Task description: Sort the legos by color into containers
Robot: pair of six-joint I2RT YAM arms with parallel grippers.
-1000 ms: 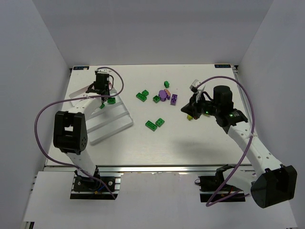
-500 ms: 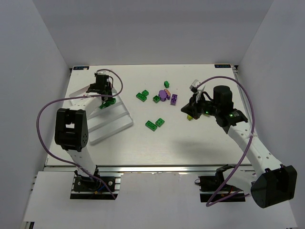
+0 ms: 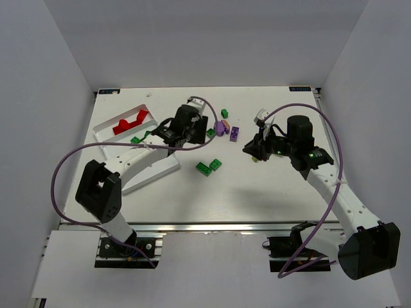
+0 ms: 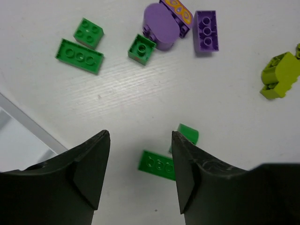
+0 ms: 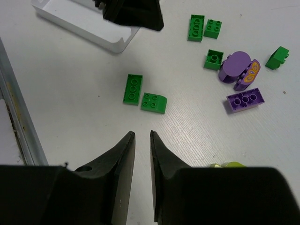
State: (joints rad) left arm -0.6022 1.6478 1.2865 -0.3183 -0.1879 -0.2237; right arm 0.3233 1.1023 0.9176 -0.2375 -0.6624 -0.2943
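Observation:
The white tray (image 3: 151, 168) lies at the left, with red legos (image 3: 128, 120) in its far compartment and green legos (image 3: 136, 139) in the one beside it. My left gripper (image 3: 194, 133) hangs open over the table's middle; in the left wrist view (image 4: 140, 136) a flat green lego (image 4: 157, 165) and a rounded green one (image 4: 187, 133) lie below its fingers, untouched. Purple legos (image 3: 220, 127) and more green ones (image 4: 79, 50) lie beyond. My right gripper (image 3: 252, 149) (image 5: 142, 133) stands slightly open and empty beside a yellow-green lego (image 3: 257, 157).
A lone green lego (image 3: 225, 113) sits near the table's far side. A pinkish-orange piece (image 5: 251, 72) leans against the purple rounded one. The tray's near corner (image 4: 18, 126) shows at the left of the left wrist view. White walls surround the table.
My left arm has swung from the tray to the table's middle, leaving a green lego in the tray, and its jaws have opened. My right gripper's jaws have parted a little.

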